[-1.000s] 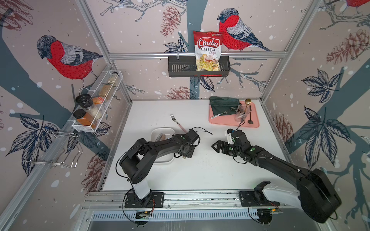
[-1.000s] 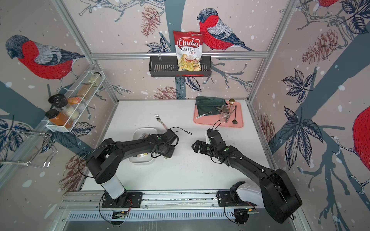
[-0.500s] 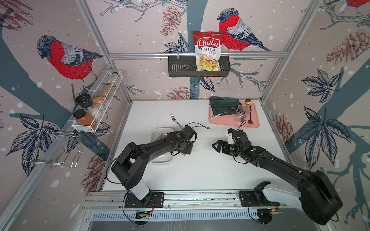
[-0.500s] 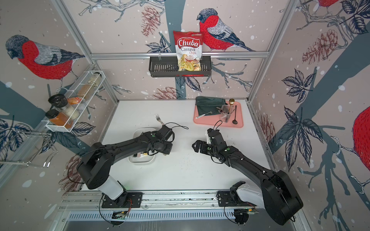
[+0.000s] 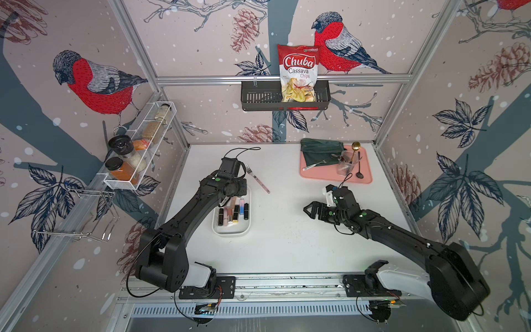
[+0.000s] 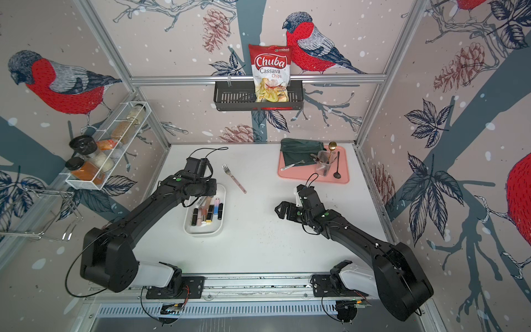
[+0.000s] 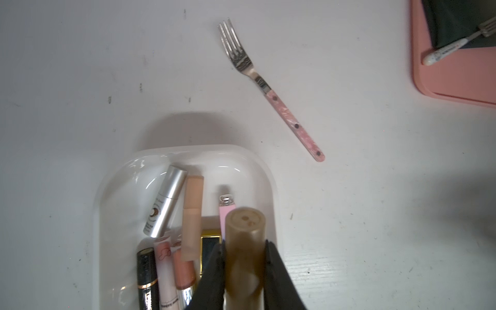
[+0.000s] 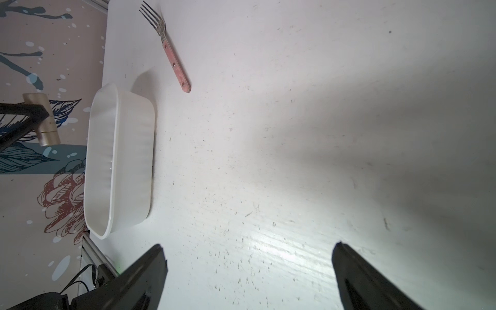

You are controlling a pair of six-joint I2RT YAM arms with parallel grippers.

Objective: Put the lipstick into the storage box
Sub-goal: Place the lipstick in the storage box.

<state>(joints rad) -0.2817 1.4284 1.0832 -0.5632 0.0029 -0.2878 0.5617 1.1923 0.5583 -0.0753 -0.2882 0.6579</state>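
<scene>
- We see the lipstick [image 7: 244,228], a brownish-gold tube, over the storage box [image 7: 188,148], at its end nearer the fork [image 7: 269,90], not yet inside.
- The left tool [image 7: 244,244] is clenched on this lipstick from both sides.
- Several other tubes [image 7: 166,204] lie in the box.
- The right tool [image 8: 249,245] stands released and empty, well apart from the box.
</scene>
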